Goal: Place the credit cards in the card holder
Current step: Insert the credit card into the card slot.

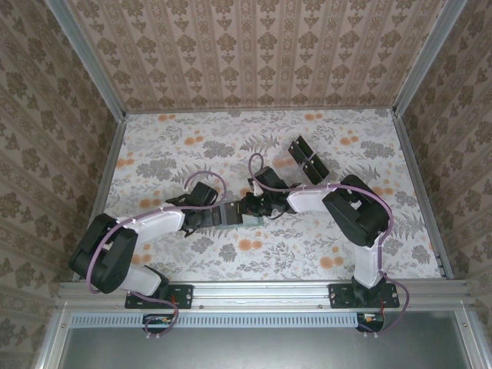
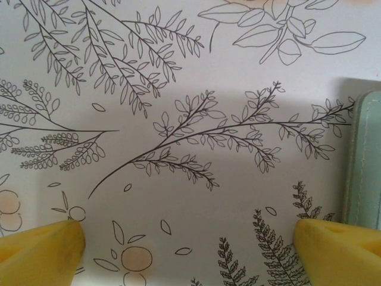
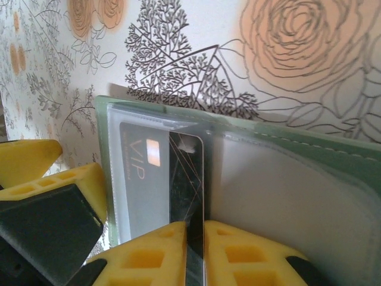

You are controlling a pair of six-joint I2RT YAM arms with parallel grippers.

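Right gripper point(image 3: 195, 233), bottom centre of the right wrist view, is nearly closed over the black part of a VIP card point(image 3: 189, 173). The card is in the clear sleeve of the open card holder point(image 3: 286, 196). Left gripper point(image 2: 190, 244) is spread wide and empty over bare tablecloth point(image 2: 178, 71), with the holder's green edge at frame right. Spare cards point(image 1: 307, 159) lie upper right of centre in the top view, with open table around them.
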